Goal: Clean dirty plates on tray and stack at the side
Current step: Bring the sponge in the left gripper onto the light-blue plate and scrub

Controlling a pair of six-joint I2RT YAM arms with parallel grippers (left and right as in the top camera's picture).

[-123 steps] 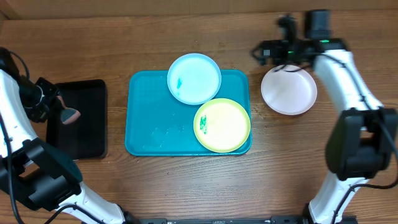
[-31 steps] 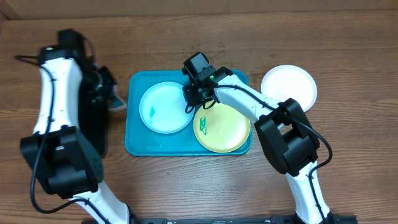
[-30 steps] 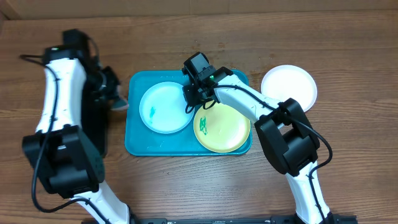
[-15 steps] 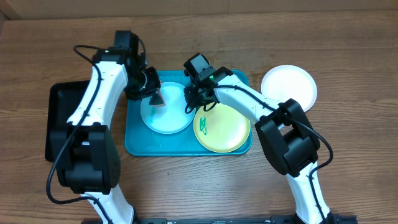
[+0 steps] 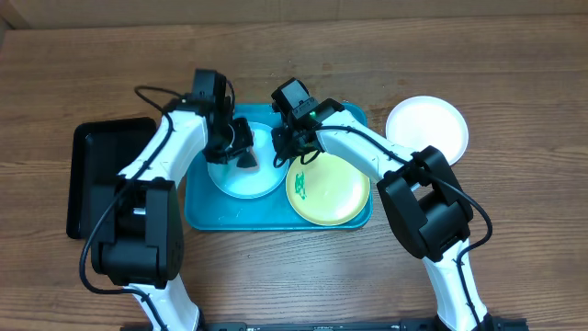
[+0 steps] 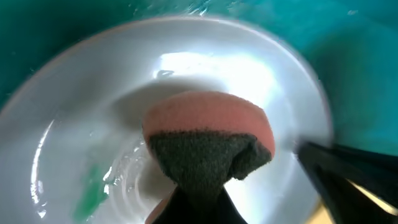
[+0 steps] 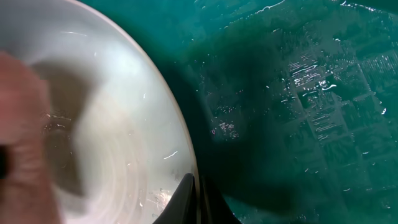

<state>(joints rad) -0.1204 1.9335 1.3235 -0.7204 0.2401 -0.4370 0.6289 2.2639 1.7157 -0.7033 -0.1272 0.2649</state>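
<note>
No legible text or markings

blurred sponge [image 7: 18, 130] over plate [image 7: 134, 134]

Colours and patterns. Turquoise tray [image 5: 213, 210]: uniform blue-green, its wet floor showing a faint grid of glints in the right wrist view. Light blue plate [image 5: 234, 184]: pale blue from overhead, near white with bright highlights up close; one green smear [image 6: 90, 193] at its 7 o'clock in the left wrist view. Yellow-green plate [image 5: 335, 188]: pale yellow centre, greener rim, with a dark green mark [image 5: 299, 189] at its 9 o'clock. White plate [image 5: 427, 133]: plain white. Sponge [image 6: 208, 134]: salmon-pink body with a dark grey scouring layer. Black tray [image 5: 96, 184]: plain glossy black. Table [image 5: 514, 92]: mid-brown wood with darker grain streaks. Left arm [image 5: 158, 158] and right arm [image 5: 367, 152]: white shells, black joints.
</note>
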